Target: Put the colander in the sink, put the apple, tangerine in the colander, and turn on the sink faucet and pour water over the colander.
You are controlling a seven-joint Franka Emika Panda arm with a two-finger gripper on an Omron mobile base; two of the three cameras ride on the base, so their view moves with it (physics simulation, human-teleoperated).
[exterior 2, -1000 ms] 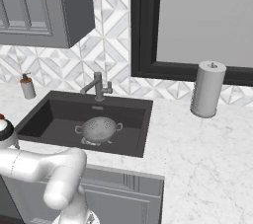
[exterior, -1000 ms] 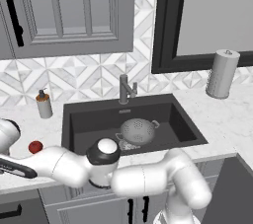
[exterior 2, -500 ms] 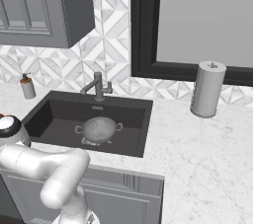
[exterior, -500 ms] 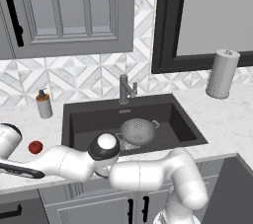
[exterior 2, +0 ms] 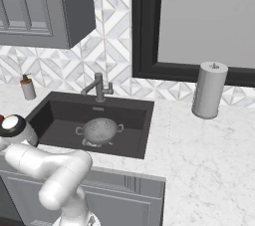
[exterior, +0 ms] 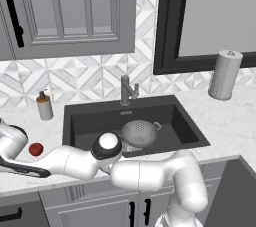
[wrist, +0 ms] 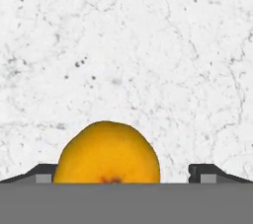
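While wide, end effector around tangerine

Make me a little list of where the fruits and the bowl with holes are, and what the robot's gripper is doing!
colander: sitting inside the sink, no fruit in it
apple: on the counter, left of the sink
tangerine: on the white counter, between the gripper's two fingertips, not squeezed yet
gripper: open, down low around the tangerine
sink faucet: behind the sink, no water seen running
soap bottle: on the counter at the back left
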